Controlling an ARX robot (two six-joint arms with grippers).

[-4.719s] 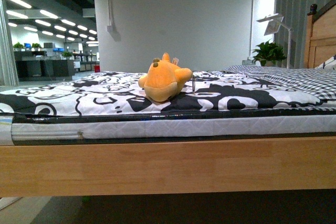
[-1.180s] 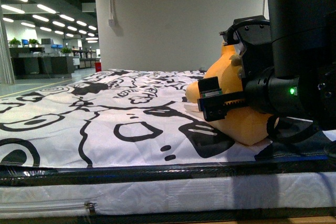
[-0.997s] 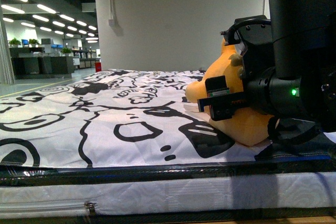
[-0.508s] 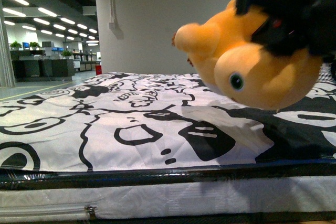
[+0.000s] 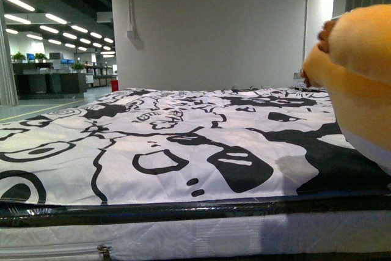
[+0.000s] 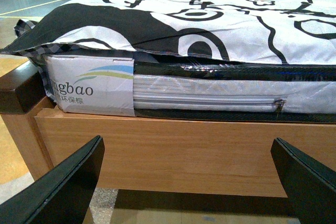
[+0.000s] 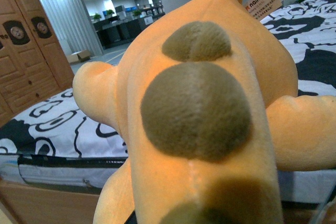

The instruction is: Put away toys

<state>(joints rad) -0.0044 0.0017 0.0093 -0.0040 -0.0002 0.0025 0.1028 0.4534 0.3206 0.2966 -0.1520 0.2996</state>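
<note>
The orange-yellow plush toy [image 5: 360,77] hangs in the air at the right edge of the front view, lifted above the bed. It fills the right wrist view [image 7: 199,119], its back with brown round patches turned to the camera. My right gripper is shut on the plush toy; its fingers are hidden behind the toy. My left gripper [image 6: 194,182] is open and empty, low beside the bed, facing the wooden bed frame [image 6: 173,150].
The bed has a black-and-white patterned cover [image 5: 171,145] over a wrapped mattress [image 6: 210,98]. A white wall stands behind the bed. A wooden wardrobe [image 7: 26,56] shows in the right wrist view. An open hall with ceiling lights lies to the far left.
My right gripper has lifted the plush toy off the bed and carried it up and to the right, so only part of it shows at the frame's right edge.
</note>
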